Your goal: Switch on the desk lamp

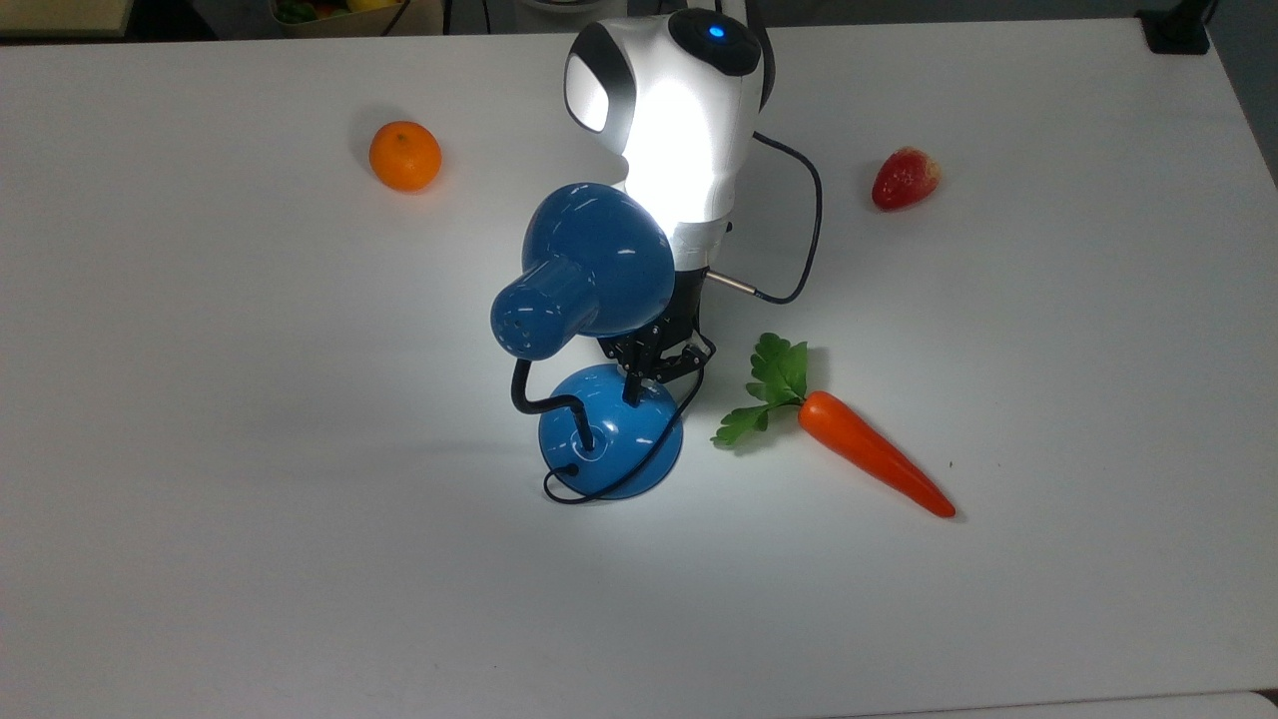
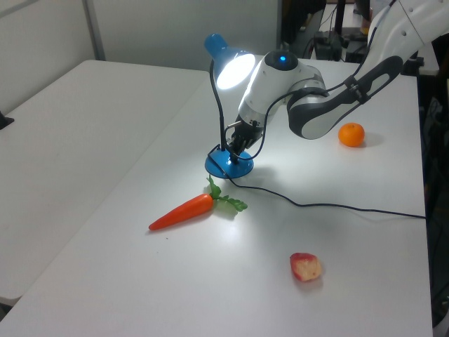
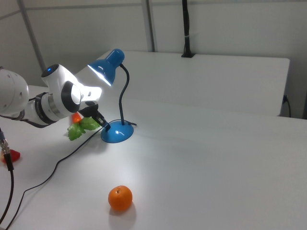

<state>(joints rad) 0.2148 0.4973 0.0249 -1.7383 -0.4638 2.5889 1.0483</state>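
The desk lamp [image 1: 589, 330] is seen near the middle of a white table [image 1: 200, 499], and it is lit: a bright glow is thrown from the blue shade [image 2: 235, 64] onto the white arm casing and the tabletop around the base. The round blue base [image 1: 611, 429] is planted flat, with the black gooseneck [image 3: 123, 93] rising from it and a black cord [image 2: 337, 206] trailing away across the table. The gripper [image 1: 636, 384] is pressed down on the upper part of the base, where the switch is judged to sit; its fingers are drawn close together into one narrow tip, with nothing held between them.

Since light is already given, the task is judged nearly done, and the risks lie in the retreat. If the tip is dragged sideways instead of lifted, the switch could be flicked back off, or the light base could be slid or tipped. The cord loops close by the gripper and could be snagged. The shade hangs just beside the arm's wrist and could be knocked as the arm rises.

A toy carrot [image 1: 869, 451] lies just beside the base on the top view's right. An orange [image 1: 404, 156] and a strawberry [image 1: 905, 178] lie well apart, farther back.
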